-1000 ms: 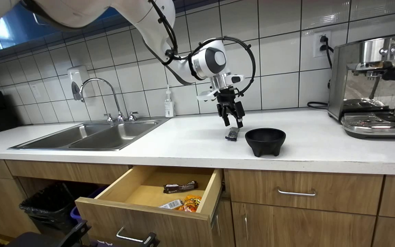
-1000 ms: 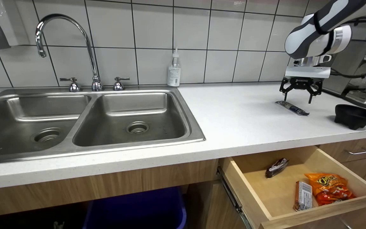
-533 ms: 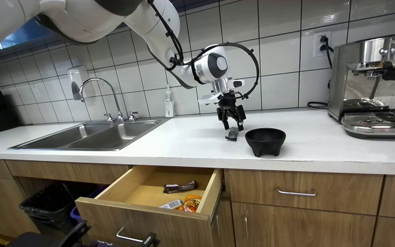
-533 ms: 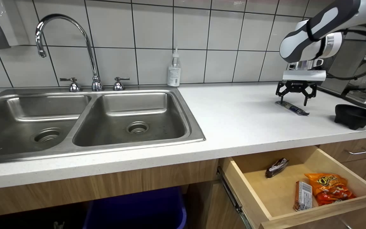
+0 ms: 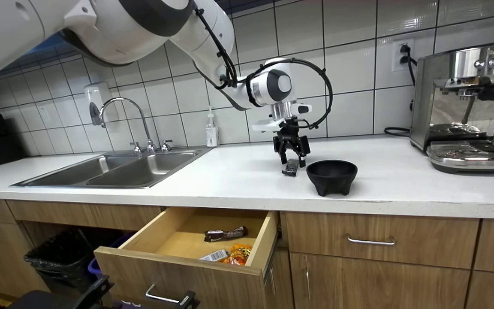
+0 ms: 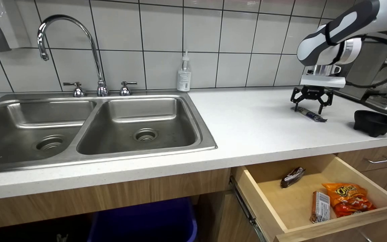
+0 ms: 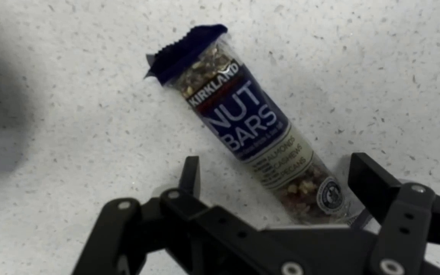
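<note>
The gripper (image 7: 275, 164) straddled the nut bar (image 7: 248, 126), spread wide and holding nothing; twisting square to it (it lay slantwise) seemed wise before any squeeze.

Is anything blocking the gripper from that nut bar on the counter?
Nothing visible does: the gripper is open, and in the wrist view the nut bar shows between its fingers. The black bowl stands off to one side.

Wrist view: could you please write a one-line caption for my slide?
Open gripper, its fingers on either side of a Kirkland nut bar lying diagonally on the speckled countertop.
</note>
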